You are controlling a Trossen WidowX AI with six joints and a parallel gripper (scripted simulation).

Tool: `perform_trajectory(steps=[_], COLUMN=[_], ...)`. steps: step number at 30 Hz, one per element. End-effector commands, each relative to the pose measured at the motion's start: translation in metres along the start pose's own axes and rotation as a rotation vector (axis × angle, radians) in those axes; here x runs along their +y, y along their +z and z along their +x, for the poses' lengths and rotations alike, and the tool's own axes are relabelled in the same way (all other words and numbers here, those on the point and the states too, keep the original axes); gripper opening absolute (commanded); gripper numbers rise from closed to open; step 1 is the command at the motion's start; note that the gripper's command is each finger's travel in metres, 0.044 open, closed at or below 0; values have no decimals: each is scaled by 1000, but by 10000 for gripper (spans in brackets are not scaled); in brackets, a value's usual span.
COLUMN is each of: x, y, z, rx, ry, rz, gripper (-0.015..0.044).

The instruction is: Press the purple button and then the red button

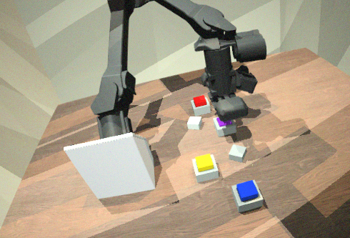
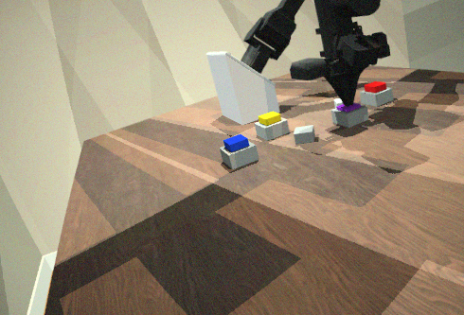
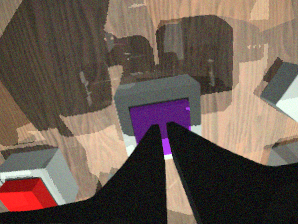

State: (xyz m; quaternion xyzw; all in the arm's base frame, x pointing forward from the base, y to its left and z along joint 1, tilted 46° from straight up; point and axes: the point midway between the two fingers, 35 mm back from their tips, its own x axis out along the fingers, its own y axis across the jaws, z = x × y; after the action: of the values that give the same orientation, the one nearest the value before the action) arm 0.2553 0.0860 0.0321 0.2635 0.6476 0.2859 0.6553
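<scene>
The purple button [image 1: 224, 122] [image 2: 351, 107] [image 3: 149, 117] sits in its grey housing near the middle of the table. My gripper [image 1: 226, 119] [image 2: 348, 100] [image 3: 162, 129] points straight down, and its fingers are shut together with nothing between them. The fingertips touch the top of the purple cap, which sits low in its housing. The red button [image 1: 200, 101] [image 2: 375, 86] [image 3: 23, 196] stands a short way beyond the purple one, clear of the gripper.
A yellow button [image 1: 204, 161] [image 2: 269, 118] and a blue button [image 1: 247, 190] [image 2: 236, 143] stand nearer the front. One white block [image 1: 194, 122] lies left of the purple button, and another block [image 1: 237, 152] [image 2: 304, 133] lies in front of it. A white slanted panel [image 1: 111, 164] [image 2: 239, 87] stands by the arm's base.
</scene>
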Motion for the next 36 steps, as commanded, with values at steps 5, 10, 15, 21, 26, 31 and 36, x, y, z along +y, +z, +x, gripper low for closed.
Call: perform_trajectory(steps=[5,10,15,21,26,31,36], x=[0,0,0,-1,2,63,108], y=[-1,0,-1,0,-1,-18,-42], z=[1,-2,-33,-84,-95,-95,-95], rx=[4,1,4,4,5,4,6], ry=[4,0,3,-1,0,-6,4], rz=[6,1,6,7,7,9,8], gripper=[20,20,20,20,20,20,20])
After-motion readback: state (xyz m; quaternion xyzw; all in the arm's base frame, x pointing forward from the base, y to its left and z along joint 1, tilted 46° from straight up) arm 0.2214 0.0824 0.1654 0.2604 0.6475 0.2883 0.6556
